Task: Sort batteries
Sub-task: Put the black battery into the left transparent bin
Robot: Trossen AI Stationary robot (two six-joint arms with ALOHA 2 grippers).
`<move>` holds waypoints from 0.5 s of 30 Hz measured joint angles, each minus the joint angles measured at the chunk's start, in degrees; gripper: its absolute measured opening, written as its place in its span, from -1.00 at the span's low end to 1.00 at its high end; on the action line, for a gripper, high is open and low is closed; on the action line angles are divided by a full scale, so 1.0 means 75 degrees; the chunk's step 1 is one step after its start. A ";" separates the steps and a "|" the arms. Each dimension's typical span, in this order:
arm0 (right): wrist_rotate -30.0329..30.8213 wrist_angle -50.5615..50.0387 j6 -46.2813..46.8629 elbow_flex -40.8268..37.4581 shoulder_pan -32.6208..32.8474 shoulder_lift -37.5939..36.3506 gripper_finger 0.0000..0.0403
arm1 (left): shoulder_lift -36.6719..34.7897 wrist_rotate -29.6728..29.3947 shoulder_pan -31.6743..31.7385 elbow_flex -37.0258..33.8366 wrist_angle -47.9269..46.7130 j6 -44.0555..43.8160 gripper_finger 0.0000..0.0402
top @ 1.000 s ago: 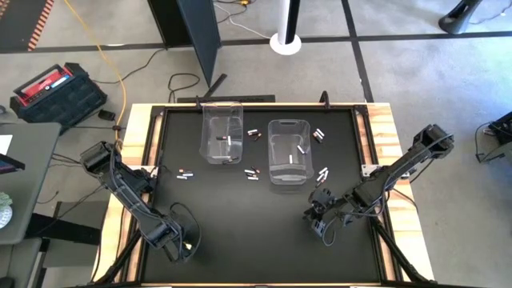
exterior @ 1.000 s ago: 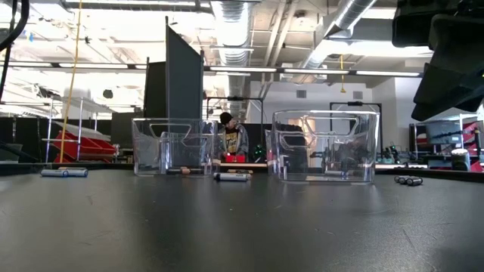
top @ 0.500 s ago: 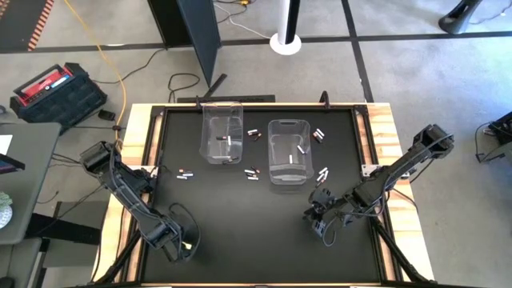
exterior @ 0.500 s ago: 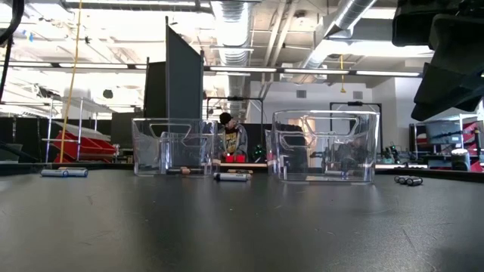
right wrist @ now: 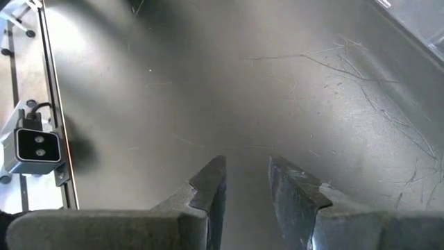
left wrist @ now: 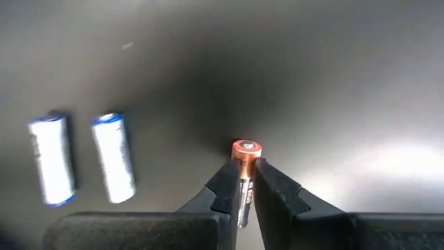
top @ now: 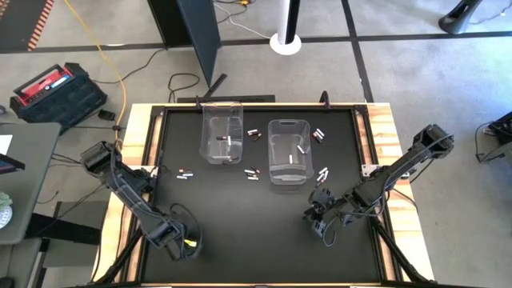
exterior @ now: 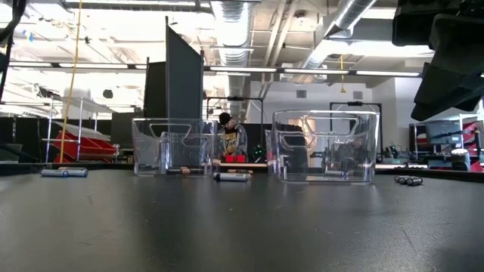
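Left hand: our left hand (left wrist: pixel 242 182) is sitting near the table's front left corner (top: pixel 180 240), and it is grasping a dark battery with a copper end (left wrist: pixel 244 173) between its two fingers (left wrist: pixel 222 189).
Two loose cells: we are seeing two white batteries with blue ends (left wrist: pixel 83 158) lying side by side on the table just beside the held one, not touching it.
Right hand: our right hand (right wrist: pixel 244 182) is resting low over the front right part of the table (top: pixel 320 222), and its fingers are standing apart with only bare mat between them.
Bins: two clear bins are standing toward the back edge, one to the left (top: pixel 222 132) and one to the right (top: pixel 289 150), each holding a few cells.
Other batteries: we are seeing small groups scattered around the bins (top: pixel 254 172), between them, beside the right bin and one pair near the left edge (top: pixel 186 173).
Table: the black mat (top: pixel 248 216) is carrying everything.
Background: a person (exterior: pixel 227 136) is showing far behind the bins in the low view.
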 joint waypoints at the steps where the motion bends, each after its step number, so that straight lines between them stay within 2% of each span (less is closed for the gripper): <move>1: 0.0000 0.0000 -0.0001 0.0000 0.0011 0.0000 -0.37 | 0.0004 -0.0075 0.0028 0.0013 0.0057 0.0040 -0.84; 8: 0.0000 -0.0002 -0.0133 0.0000 0.0129 0.0000 -0.37 | 0.0010 -0.0783 0.0397 0.0379 0.0097 0.0664 -0.84; 15: 0.0000 0.0001 -0.0175 0.0000 0.0119 0.0000 -0.37 | 0.0007 -0.0801 0.1206 0.0605 0.0091 0.1749 -0.84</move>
